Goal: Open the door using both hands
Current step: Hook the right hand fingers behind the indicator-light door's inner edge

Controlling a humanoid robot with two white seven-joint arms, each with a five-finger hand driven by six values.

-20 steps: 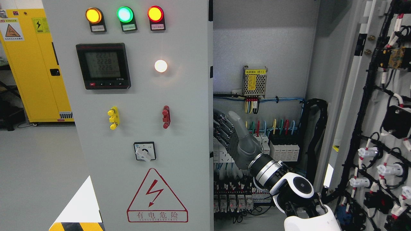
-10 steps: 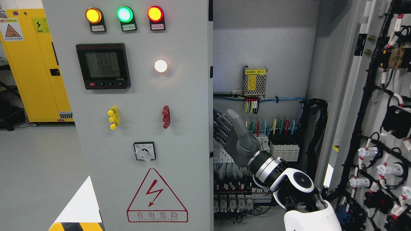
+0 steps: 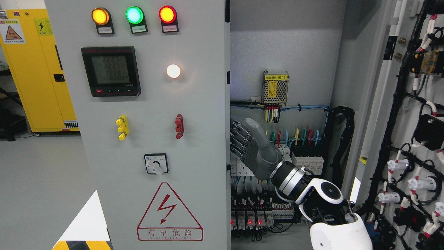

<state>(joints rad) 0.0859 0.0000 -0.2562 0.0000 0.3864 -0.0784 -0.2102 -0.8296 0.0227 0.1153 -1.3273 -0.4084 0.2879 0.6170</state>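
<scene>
The grey left cabinet door (image 3: 194, 104) carries four lamps, a meter and a rotary switch, and its right edge stands at mid picture. My right hand (image 3: 248, 146) comes in from the lower right and sits inside the cabinet against that edge. Its thumb points up and its fingers (image 3: 239, 139) are stretched toward the edge, with the tips hidden behind it. It grips nothing that I can see. The right door (image 3: 409, 139) is swung open at the far right, its wired inner side showing. My left arm is out of view.
Inside the cabinet are a small power supply (image 3: 275, 87), coloured wires, breakers (image 3: 307, 163) and relay rows (image 3: 253, 215) just behind my hand and wrist. A black cable bundle (image 3: 341, 146) hangs at the cabinet's right. A yellow cabinet (image 3: 38, 69) stands at the far left.
My right hand crept slightly left and up toward the door's edge, and my forearm shifted a little right. Red lights on the lower relay row have come on. The door looks unmoved.
</scene>
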